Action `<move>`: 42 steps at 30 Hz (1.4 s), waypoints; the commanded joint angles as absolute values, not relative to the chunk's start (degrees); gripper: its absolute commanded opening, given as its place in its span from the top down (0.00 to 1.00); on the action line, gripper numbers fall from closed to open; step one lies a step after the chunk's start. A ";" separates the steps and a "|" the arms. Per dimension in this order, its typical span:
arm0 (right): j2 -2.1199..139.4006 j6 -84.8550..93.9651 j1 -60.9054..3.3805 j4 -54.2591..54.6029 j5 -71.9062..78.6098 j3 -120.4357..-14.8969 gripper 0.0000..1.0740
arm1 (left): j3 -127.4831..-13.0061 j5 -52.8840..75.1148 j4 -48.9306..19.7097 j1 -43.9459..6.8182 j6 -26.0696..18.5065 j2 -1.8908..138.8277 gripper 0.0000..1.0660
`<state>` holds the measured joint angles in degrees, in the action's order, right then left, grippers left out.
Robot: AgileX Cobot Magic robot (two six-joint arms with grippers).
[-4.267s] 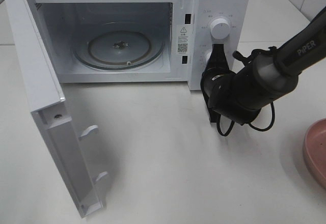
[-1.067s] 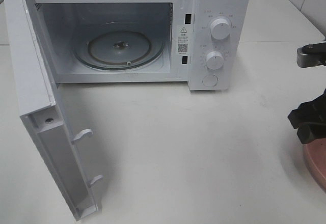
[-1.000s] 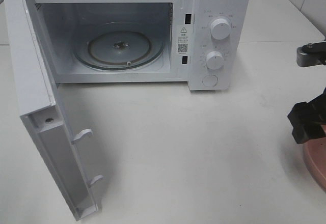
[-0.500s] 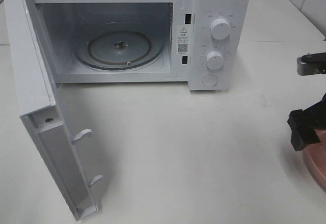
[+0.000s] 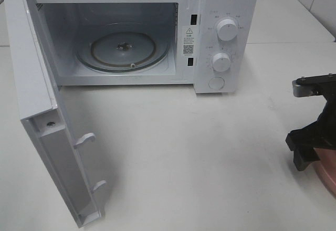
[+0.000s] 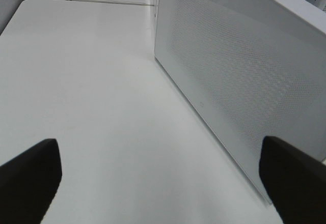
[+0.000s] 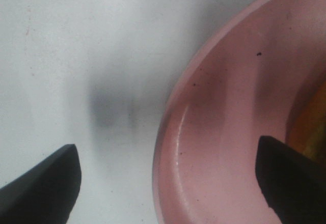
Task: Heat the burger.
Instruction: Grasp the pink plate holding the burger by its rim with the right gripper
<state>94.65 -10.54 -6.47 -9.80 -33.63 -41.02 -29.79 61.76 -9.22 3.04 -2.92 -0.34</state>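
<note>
The right pincer (image 7: 170, 180) has swung from the microwave dial (image 5: 221, 62) to the pink plate (image 7: 219, 132), jaws wide. The burger (image 7: 309, 119), likely soft, wants a gentle side grip.

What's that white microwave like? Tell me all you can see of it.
The microwave is a white, boxy unit standing upright on the white table. Its door, hinged on its left, is swung wide open, with two latch hooks on its edge. Inside lies a round glass turntable, nothing on it. The right-hand panel has two knobs and a round button below. Only the table touches it.
</note>
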 commanded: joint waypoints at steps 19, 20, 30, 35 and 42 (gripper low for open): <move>102.90 -12.38 -6.13 -10.43 -29.28 -40.91 0.24 | -29.68 61.36 -9.63 3.21 -2.86 -1.26 0.08; 102.90 -12.38 -6.13 -10.43 -29.28 -40.91 0.24 | -29.68 61.36 -9.63 3.21 -2.86 -1.26 0.08; 102.90 -15.30 -6.13 -13.46 -31.51 -40.91 0.61 | -29.68 61.36 -9.63 3.21 -2.86 -1.26 0.08; 102.90 -15.30 -6.13 -14.09 -31.86 -40.91 0.85 | -29.68 61.36 -9.63 3.21 -2.86 -1.26 0.08; 102.90 -15.18 -6.30 -14.50 -33.35 -40.97 1.00 | -29.68 61.36 -9.63 3.21 -2.86 -1.26 0.08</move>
<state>101.99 -15.36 -6.30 -13.98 -33.00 -41.31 -29.79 61.76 -9.22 3.04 -2.92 -0.34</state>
